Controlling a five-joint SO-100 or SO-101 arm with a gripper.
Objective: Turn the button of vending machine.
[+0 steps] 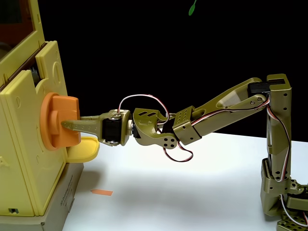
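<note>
The vending machine (24,159), pale yellow plastic, fills the left edge of the fixed view, with its yellow-framed window at the top left corner. On its front sits the button (48,120), an orange round disc with a thick raised bar standing out toward the arm. My olive-green gripper (68,123) reaches in level from the right and is shut on that bar. One finger (79,126) lies across the bar's near side. The other finger runs behind the bar and is mostly hidden.
A small yellow tray (84,149) juts out just under the button and below the gripper. The machine stands on a grey box (65,199). A small orange strip (102,192) lies on the white table. The arm's base (281,192) stands at the right edge.
</note>
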